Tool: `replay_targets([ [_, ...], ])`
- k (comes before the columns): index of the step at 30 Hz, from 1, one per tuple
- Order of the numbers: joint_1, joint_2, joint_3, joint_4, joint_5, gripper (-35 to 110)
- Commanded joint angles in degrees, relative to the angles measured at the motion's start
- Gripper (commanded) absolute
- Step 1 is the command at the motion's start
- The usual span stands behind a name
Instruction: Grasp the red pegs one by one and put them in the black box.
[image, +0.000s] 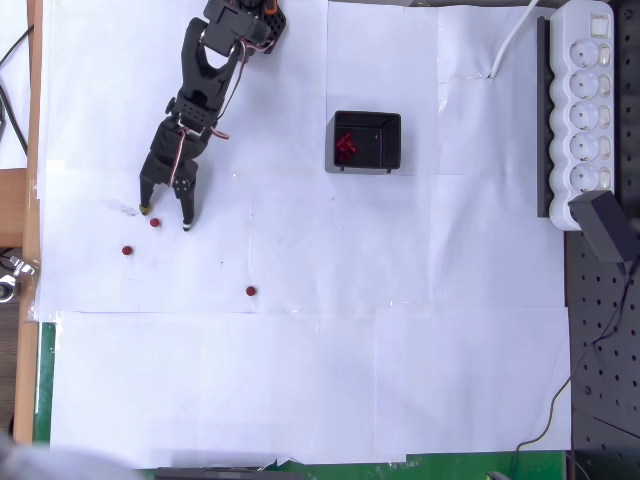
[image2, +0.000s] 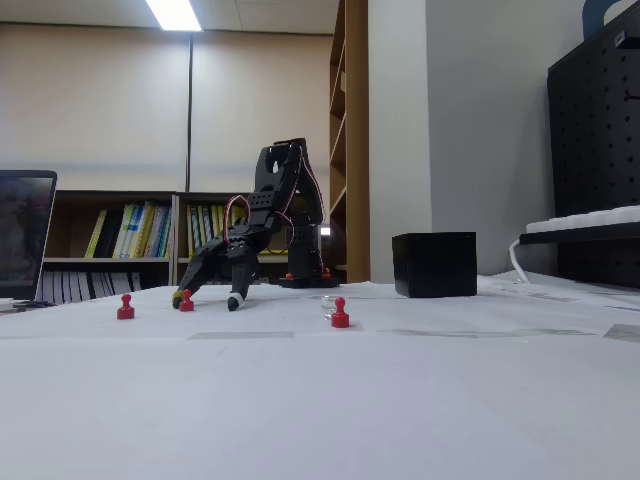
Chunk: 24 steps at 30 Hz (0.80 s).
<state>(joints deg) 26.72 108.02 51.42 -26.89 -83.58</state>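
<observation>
Pegs on the paper: three. One (image: 155, 222) sits between the fingertips of the gripper (image: 166, 218); one (image: 127, 250) lies just below and left of it in the overhead view; one (image: 250, 291) lies well apart, toward the middle of the sheet. More pegs (image: 345, 146) lie heaped in the left part of the box (image: 392, 140); their count cannot be made out.

Fixed view agrees on the three loose ones: a peg (image2: 125, 308) at left, a peg (image2: 186, 301) by the gripper (image2: 206, 301), a peg (image2: 340, 314) nearest the camera, all standing upright. Box (image2: 434, 264) stands right of the arm, walls hiding what is inside.

Gripper: fingers spread wide, tips down at the paper, one either side of the peg. Touching or not, cannot tell.

One arm (image: 210, 80), black with red wires, base at the top edge in the overhead view.

Surface: table covered with white paper sheets (image: 400, 350) taped together; green mat (image: 45, 380) and a wooden edge (image: 30, 150) show at the left. One white power strip (image: 585, 110) with five sockets at right, black plug (image: 605, 225) in its lowest end, beside a black pegboard (image: 600, 400).

Room: beige wall, ceiling light (image2: 175, 14), low bookshelves with books (image2: 125, 232), tall wooden shelf (image2: 350, 140), a screen (image2: 25, 235) at left.

No writing legible.
</observation>
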Motion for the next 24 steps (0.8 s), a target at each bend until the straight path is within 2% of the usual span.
replay_targets([
  [1,-0.1,1.6,1.8,-0.4,0.1,31],
  [19,-2.1,3.1,3.3,-1.4,-0.9,30],
  [24,-2.4,3.1,3.3,-1.4,-1.2,17],
])
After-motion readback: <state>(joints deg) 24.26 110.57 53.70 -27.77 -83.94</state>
